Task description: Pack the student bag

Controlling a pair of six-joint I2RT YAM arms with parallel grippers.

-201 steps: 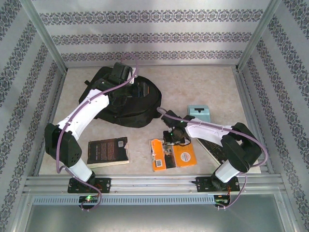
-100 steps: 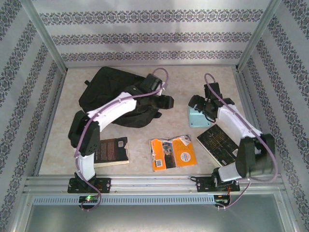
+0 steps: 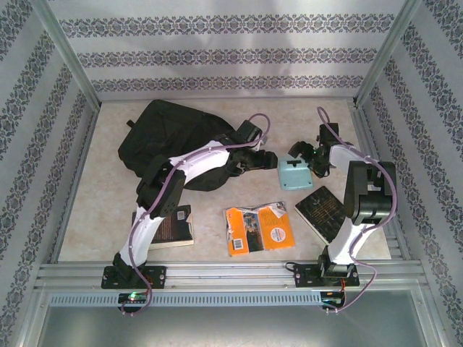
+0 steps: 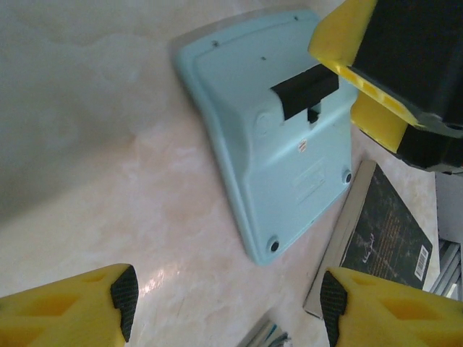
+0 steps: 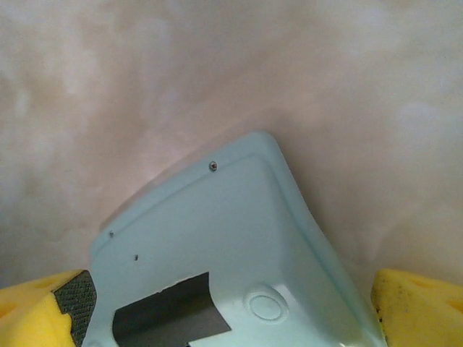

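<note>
The right claw (image 5: 228, 300) stands wide open astride the pale blue plastic slab-shaped device (image 5: 217, 231), which lies underside up on the beige marbled surface (image 3: 101, 188). One pad sits just beside the device's edge and the other is apart from it, so nothing is gripped. The left claw (image 4: 228, 303) is also open and empty, hovering just beside the same device on the bag side.

Change of state: a second ago the right claw was closed down at the orange paperback book (image 3: 260, 228) and the left claw was at the mouth of the student bag, a large black soft fabric backpack (image 3: 170, 134). Both have since converged on the device. The orange book remains on the surface, unpacked.

The student bag lies at the far left of the surface, with the left arm crossing its near right edge. Whether its opening stays parted cannot be told.

Judgement: the device is the next item to be packed. The two dark-covered books (image 3: 163, 225) (image 3: 325, 211) are also outstanding.
</note>
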